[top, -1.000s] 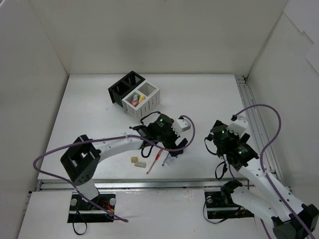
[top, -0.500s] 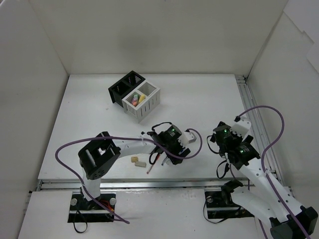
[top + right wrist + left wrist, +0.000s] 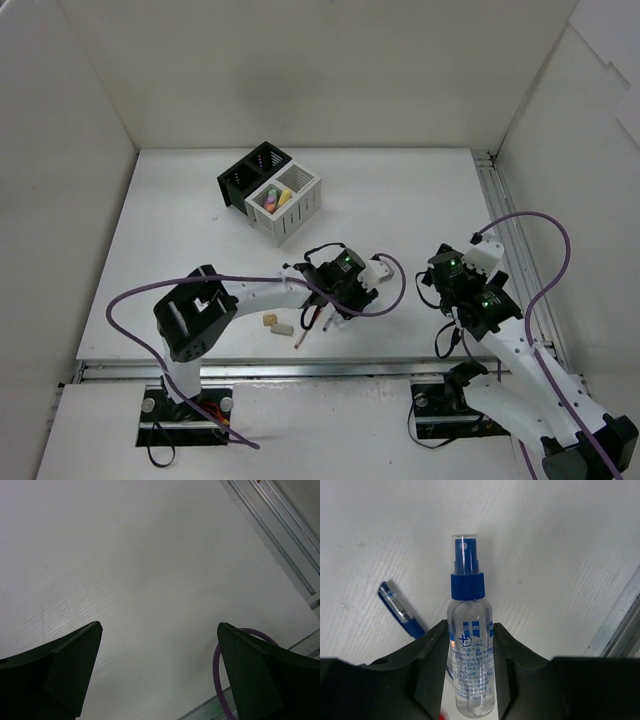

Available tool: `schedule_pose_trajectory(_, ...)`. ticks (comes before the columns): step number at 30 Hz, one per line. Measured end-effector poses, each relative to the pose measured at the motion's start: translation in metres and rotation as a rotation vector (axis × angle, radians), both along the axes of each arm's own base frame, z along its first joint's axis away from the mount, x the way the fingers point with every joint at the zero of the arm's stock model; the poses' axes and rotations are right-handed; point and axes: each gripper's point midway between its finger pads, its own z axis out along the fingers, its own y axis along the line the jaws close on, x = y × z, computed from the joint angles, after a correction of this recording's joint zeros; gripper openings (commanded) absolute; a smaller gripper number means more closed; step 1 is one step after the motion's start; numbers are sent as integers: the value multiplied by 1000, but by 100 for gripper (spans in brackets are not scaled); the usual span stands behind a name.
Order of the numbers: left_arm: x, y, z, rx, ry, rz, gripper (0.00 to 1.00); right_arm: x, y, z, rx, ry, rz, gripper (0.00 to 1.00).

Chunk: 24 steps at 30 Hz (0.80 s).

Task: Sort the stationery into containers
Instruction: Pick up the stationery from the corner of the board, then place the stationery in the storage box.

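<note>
So on the left at the back there's the black box [image 3: 248,172] with the white box [image 3: 290,200] right against it, and the white one has some markers [image 3: 272,200] in its near-left compartment. Closer to the arms, two erasers [image 3: 276,324] sit side by side on the tabletop [image 3: 400,200], then a red pen [image 3: 308,332] just right of them. From the wrist view a blue pen [image 3: 400,611] lies at a slant just left of the bottle [image 3: 468,645]. The bottle is flat on the tabletop, its long axis running straight out from the wrist, blue cap pointing away. The left fingers [image 3: 469,630] are down around its clear body, one on each side across its width, and as far as I can see both are touching it, so I'd call that a grip. Any lift has to go back and left to reach the boxes, and the left arm is clearly the one for it. Over on the right, the right fingers [image 3: 159,630] are spread wide with nothing between them, over bare tabletop well apart from everything.
</note>
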Motion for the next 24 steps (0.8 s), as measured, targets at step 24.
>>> schedule_pose_trajectory(24, 226, 215, 263, -440, -750, 750, 0, 49, 51, -4, 16, 62, 257, 98)
